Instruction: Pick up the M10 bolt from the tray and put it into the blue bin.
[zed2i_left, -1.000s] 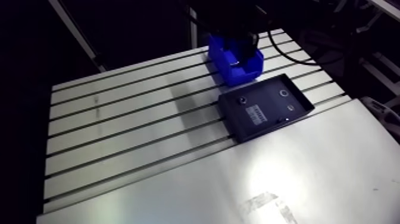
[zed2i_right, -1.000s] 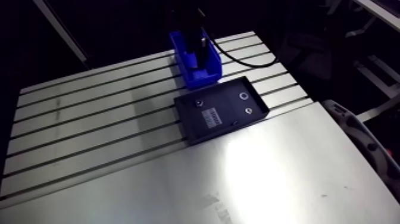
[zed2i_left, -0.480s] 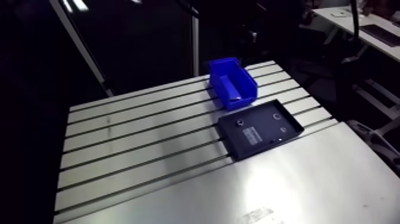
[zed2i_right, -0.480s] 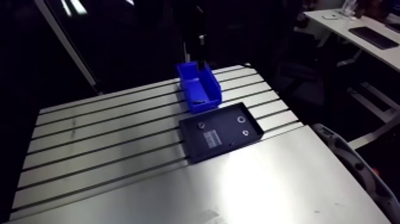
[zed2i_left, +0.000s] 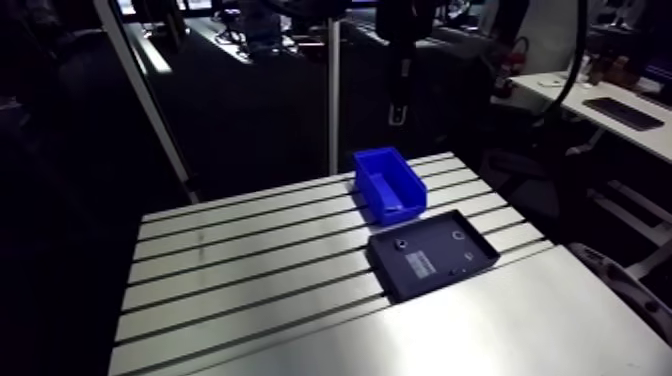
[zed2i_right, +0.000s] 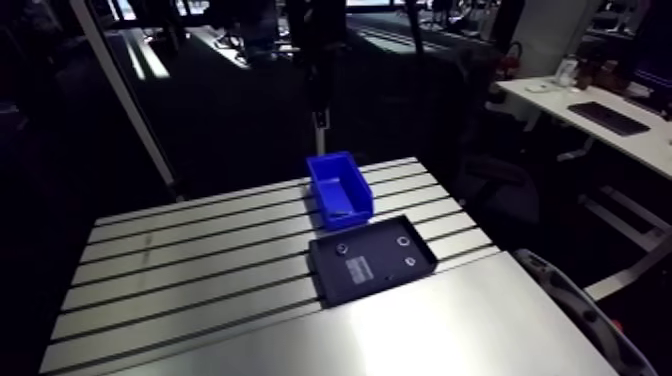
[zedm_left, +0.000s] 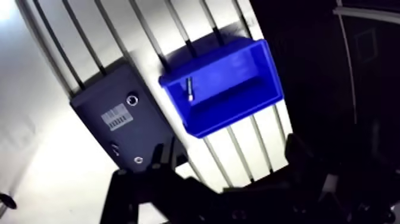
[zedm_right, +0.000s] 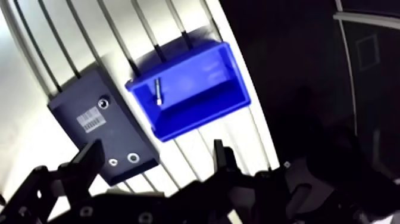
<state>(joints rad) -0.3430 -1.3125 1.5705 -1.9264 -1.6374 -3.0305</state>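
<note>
Hanging gripper (zedm_left: 229, 144): high above the table, well apart from everything on it; in the arm view it hangs over the table's far edge, behind the bin.
Fingers (zedm_right: 89, 161): spread wide, with nothing held between them.
M10 bolt (zedm_left: 189, 89): lies on the floor inside the blue bin, close to the end wall nearest the tray, touching neither long wall as far as the wrist view shows.
Blue bin (zed2i_left: 390, 185): open-topped, set across the table's slots; its far end sits at or very near the table's far edge, and its near end is just beside the tray, with a thin strip of table between them.
Tray (zed2i_left: 432, 255): dark, shallow, with a low raised rim all round; it holds a white label and a few small round parts. One long side faces the bin, and the opposite side lies by the smooth plate.
Table (zed2i_left: 250, 260): a broad run of slotted aluminium stretches away from bin and tray toward the left of the arm view; the smooth plate (zed2i_right: 450, 320) spreads out in front of the tray.
</note>
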